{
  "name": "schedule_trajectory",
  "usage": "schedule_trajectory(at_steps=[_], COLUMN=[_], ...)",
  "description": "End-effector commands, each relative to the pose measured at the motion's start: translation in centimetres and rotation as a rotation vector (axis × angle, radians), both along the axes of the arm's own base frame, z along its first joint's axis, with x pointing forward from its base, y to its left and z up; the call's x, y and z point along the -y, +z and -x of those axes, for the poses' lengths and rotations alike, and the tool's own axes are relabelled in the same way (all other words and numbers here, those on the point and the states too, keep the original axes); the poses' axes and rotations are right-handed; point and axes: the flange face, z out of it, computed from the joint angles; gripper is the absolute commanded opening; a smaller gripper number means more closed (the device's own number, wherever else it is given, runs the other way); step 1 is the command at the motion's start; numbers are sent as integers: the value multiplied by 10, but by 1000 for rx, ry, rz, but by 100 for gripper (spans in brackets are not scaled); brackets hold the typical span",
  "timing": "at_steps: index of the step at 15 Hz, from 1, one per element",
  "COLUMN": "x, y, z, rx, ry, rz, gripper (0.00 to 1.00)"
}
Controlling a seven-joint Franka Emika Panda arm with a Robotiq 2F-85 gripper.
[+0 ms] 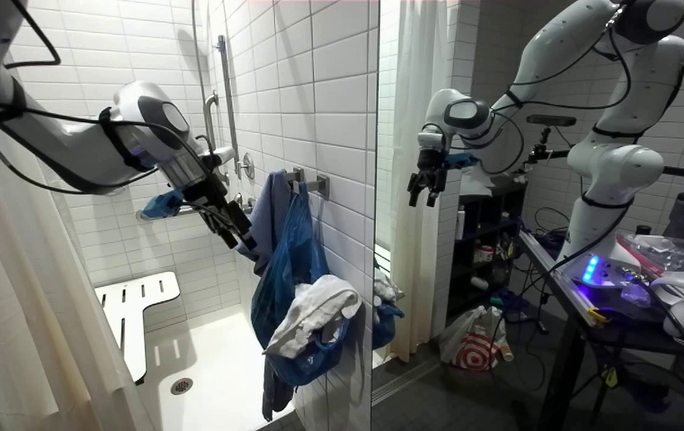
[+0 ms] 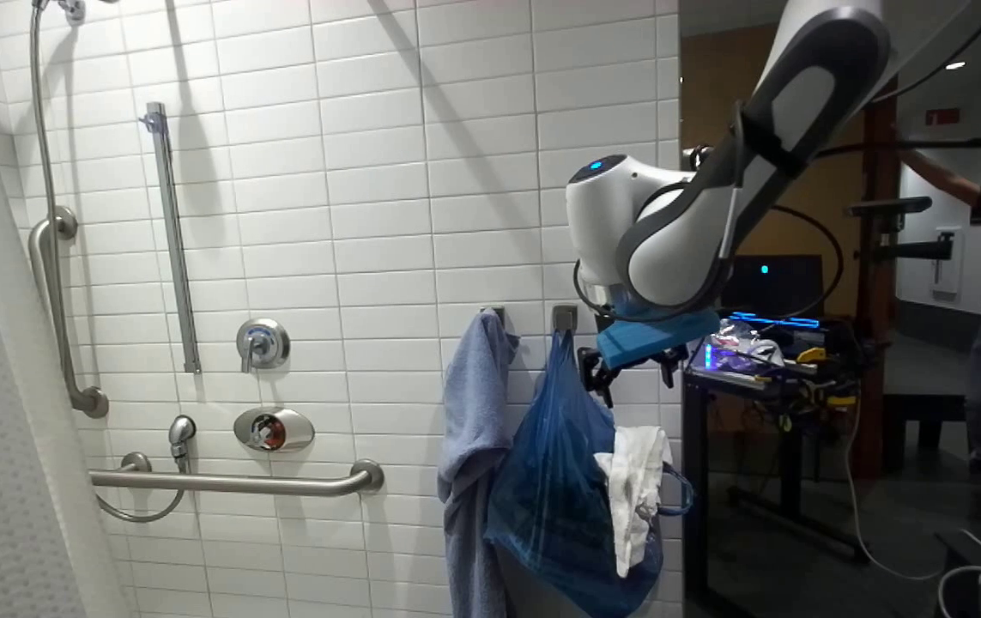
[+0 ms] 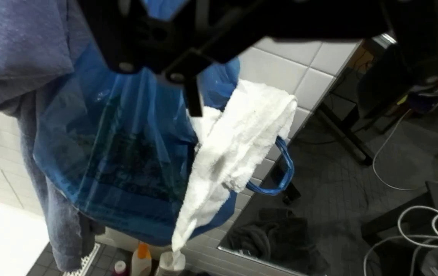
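I have black two-fingered gripper (image 2: 638,393) spread wide, grasping nothing. Below gripper: crumpled white cloth (image 3: 238,142), draped over side of translucent blue plastic bag (image 3: 127,191). Bag hangs close to gripper, on square metal hook (image 2: 565,318). Past bag from gripper: blue-grey terry towel (image 2: 480,412) on neighbouring metal hook (image 1: 298,174). Behind both, farther from gripper, I see glossy white tiled wall (image 2: 378,283); well away from gripper on same wall, long brushed-metal grab bar (image 2: 224,484) runs horizontally.

1 slotted white shower seat (image 1: 133,305), 1 round floor drain (image 1: 181,386), a horizontal grab bar (image 2: 233,483)
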Motion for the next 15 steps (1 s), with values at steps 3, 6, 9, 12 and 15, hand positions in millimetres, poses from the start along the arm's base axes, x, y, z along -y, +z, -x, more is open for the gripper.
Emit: schedule_trajectory(at_steps=[3,6,9,12,15], x=[-10,-9,-3,9,25], y=[-6,-15,-26,-38,-46], z=[-9,-14,-19,-26,-30], rx=[182,206,205,193,173], ry=[2,-15,-42,-73,-115], rz=[-9,1,16,23,13], gripper=[100,100,100,100,100])
